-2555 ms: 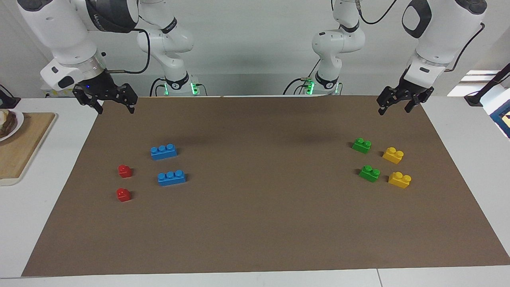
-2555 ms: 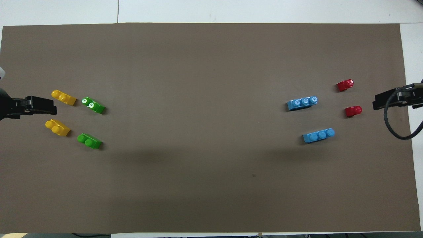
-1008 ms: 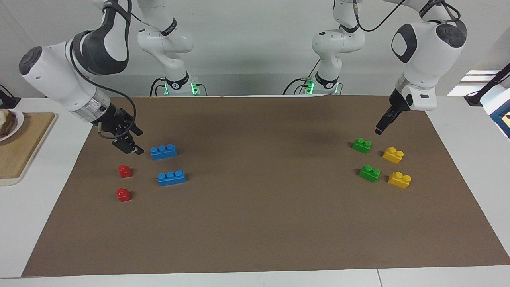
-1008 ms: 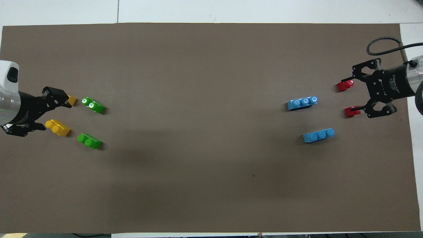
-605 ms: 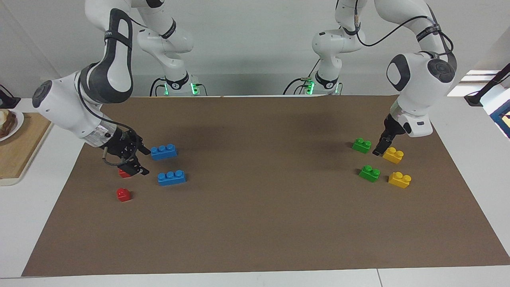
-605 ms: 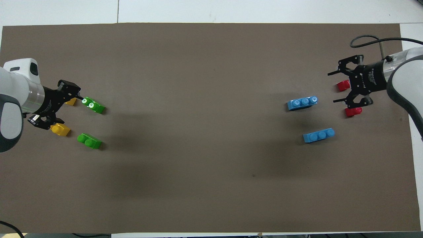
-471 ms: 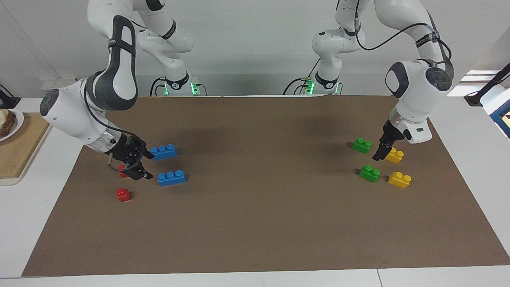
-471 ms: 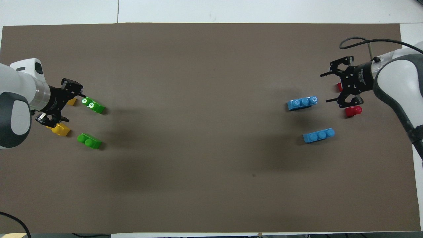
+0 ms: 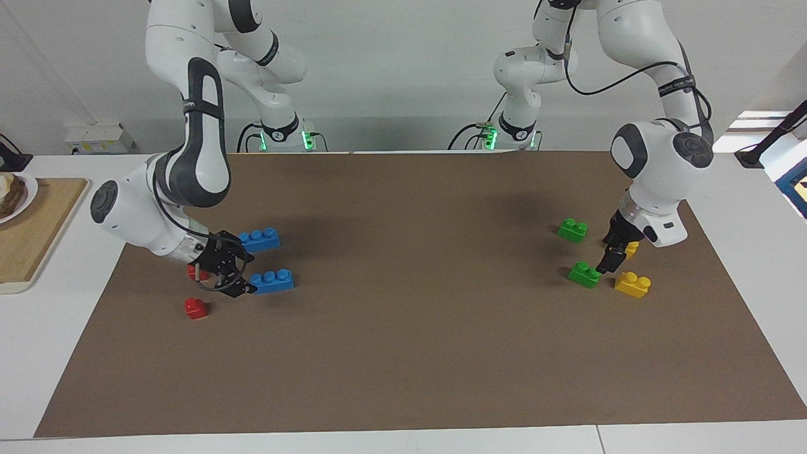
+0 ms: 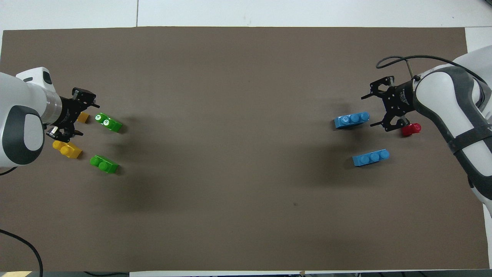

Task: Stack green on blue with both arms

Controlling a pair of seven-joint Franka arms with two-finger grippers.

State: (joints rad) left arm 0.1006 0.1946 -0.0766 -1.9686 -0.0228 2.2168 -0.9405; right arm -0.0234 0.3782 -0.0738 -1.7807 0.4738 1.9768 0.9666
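Note:
Two green bricks lie at the left arm's end of the brown mat: the farther one (image 9: 584, 275) (image 10: 108, 122) and the nearer one (image 9: 572, 229) (image 10: 104, 164). My left gripper (image 9: 604, 265) (image 10: 87, 119) is open and low beside the farther green brick, holding nothing. Two blue bricks lie at the right arm's end: the farther one (image 9: 272, 280) (image 10: 351, 119) and the nearer one (image 9: 259, 239) (image 10: 371, 157). My right gripper (image 9: 244, 275) (image 10: 368, 111) is open and empty, low at the end of the farther blue brick.
Two yellow bricks (image 9: 632, 284) (image 10: 67, 149) lie by the green ones, one partly covered by the left gripper. Two red bricks (image 9: 196, 307) (image 10: 411, 129) lie by the blue ones. A wooden board (image 9: 31, 227) sits off the mat at the right arm's end.
Both arms have come down from above the mat's ends. The left gripper moved to the farther green brick, the right gripper to the farther blue brick. No brick has moved.

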